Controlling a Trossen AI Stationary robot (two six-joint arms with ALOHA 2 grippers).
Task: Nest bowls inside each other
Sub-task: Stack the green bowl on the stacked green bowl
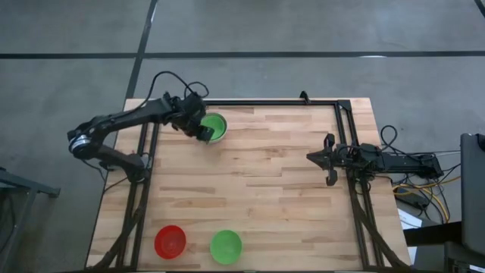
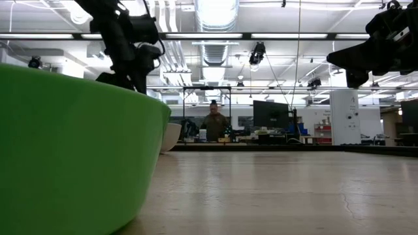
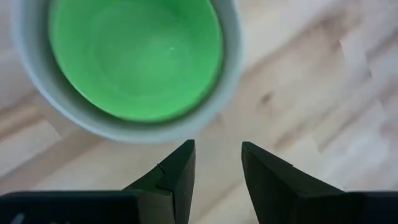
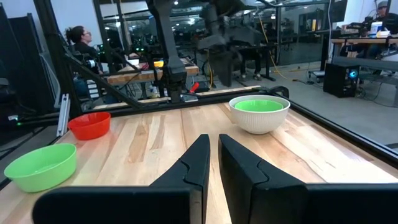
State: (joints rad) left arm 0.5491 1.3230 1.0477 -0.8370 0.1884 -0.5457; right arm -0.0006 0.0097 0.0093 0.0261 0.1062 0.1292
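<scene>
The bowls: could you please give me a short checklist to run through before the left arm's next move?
1. Green bowl seated inside white bowl: ok.
2. Left gripper open, empty, just off the white rim: ok.
3. Red bowl and loose green bowl unstacked at the near edge, apart from each other: ok.
4. Right gripper parked at the right side, away from the bowls: ok.
5. More bowls nested under the green one: cannot tell.
</scene>
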